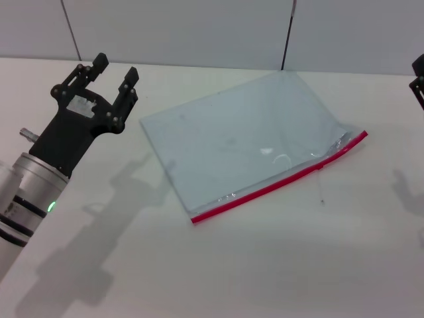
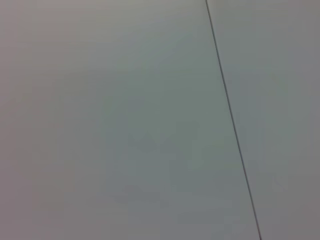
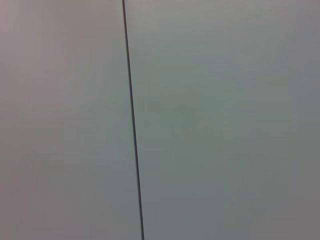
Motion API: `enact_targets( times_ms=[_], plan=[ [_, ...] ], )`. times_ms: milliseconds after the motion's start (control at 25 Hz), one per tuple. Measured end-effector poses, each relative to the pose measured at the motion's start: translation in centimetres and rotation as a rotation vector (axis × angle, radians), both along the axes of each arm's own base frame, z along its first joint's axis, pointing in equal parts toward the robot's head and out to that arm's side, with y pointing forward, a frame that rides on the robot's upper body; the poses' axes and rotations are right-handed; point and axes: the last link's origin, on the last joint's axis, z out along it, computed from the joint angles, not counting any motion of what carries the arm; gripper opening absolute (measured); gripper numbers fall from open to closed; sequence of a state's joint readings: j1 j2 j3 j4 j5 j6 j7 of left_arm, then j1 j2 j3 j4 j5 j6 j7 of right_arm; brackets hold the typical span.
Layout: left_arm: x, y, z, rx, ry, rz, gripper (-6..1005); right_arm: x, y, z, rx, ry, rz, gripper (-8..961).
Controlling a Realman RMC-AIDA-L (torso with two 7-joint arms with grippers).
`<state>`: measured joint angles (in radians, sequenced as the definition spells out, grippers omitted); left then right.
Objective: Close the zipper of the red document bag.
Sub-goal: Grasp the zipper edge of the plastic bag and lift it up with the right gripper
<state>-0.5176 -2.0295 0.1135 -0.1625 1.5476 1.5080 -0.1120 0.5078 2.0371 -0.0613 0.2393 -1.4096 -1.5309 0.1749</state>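
Note:
In the head view the red document bag (image 1: pixel 245 139), a flat translucent pale blue pouch, lies tilted on the white table. Its zipper (image 1: pixel 278 183) is a bright red strip along the near long edge, running from the near left corner up to the right corner, where the edge looks crumpled. I cannot make out the slider. My left gripper (image 1: pixel 114 71) hovers to the left of the bag, open, with nothing between its black fingers. Only a sliver of my right gripper (image 1: pixel 419 79) shows at the right border. Both wrist views show only a plain wall with a seam.
The white table (image 1: pixel 278 265) stretches around the bag. A grey panelled wall (image 1: pixel 199 30) stands behind its far edge.

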Motion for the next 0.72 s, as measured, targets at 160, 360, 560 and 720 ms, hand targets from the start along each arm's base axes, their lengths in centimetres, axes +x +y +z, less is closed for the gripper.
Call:
enact_targets(
  times_ms=[160,360,560,720],
  plan=[
    [0.0,0.0,0.0,0.0,0.0,0.0,529,0.0,0.0,0.0,-0.001,0.0,0.0,865],
    [0.0,0.0,0.0,0.0,0.0,-0.001,529,-0.1,0.2,0.0,-0.003,-0.003,-0.001,864],
    [0.0,0.1,0.0,-0.002,0.004,0.003,529,0.1,0.4,-0.1,-0.014,-0.004,-0.013,864],
    [-0.2,0.2,-0.3,-0.019,0.017,0.017,528,1.0,1.4,-0.1,-0.073,0.031,-0.068,863]
  ],
)
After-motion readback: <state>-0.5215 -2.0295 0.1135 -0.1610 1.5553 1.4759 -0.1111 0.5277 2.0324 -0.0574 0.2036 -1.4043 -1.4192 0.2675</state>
